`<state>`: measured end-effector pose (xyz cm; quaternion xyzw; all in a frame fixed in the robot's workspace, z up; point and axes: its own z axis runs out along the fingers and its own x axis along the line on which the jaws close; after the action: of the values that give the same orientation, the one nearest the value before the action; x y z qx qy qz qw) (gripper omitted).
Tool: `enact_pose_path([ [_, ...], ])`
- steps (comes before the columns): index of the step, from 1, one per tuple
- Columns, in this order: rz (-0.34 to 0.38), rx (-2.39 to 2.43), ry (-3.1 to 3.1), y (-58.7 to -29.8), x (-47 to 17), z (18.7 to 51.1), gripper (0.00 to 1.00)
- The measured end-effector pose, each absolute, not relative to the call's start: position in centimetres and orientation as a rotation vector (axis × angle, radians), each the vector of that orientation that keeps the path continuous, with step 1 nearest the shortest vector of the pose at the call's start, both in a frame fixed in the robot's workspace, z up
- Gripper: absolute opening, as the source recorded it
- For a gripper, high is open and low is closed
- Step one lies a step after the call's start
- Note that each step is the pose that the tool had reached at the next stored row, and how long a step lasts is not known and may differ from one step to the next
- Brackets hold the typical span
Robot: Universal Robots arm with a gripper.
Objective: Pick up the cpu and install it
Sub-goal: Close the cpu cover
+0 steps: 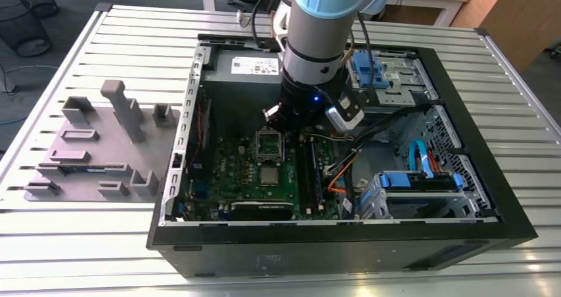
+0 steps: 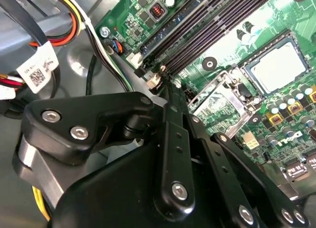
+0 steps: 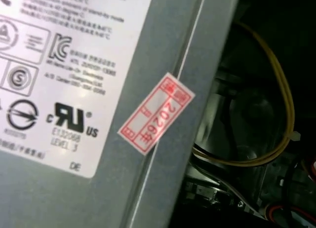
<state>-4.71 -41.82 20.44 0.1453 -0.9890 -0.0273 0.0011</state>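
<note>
Silvery square cpu [image 2: 274, 67] flat in socket; gripper [image 2: 162, 85] nearby, shut on nothing.

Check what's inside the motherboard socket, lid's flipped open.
The cpu, silvery top up, sits in the socket, hinged lid frame open beside it. Whatever is beneath the cpu is covered.

Black gripper [image 2: 160, 84] over green motherboard [image 2: 148, 25], silvery cpu [image 2: 274, 69] well apart from it.

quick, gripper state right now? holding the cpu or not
gripper: looks shut, holding nothing; the cpu lies apart from it, not gripped.
</note>
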Motion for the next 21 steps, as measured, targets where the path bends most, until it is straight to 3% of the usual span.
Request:
enact_pose_path([
  [21,-0.084,0.69,-3.061,-41.9,-4.79,20.71,0.11],
])
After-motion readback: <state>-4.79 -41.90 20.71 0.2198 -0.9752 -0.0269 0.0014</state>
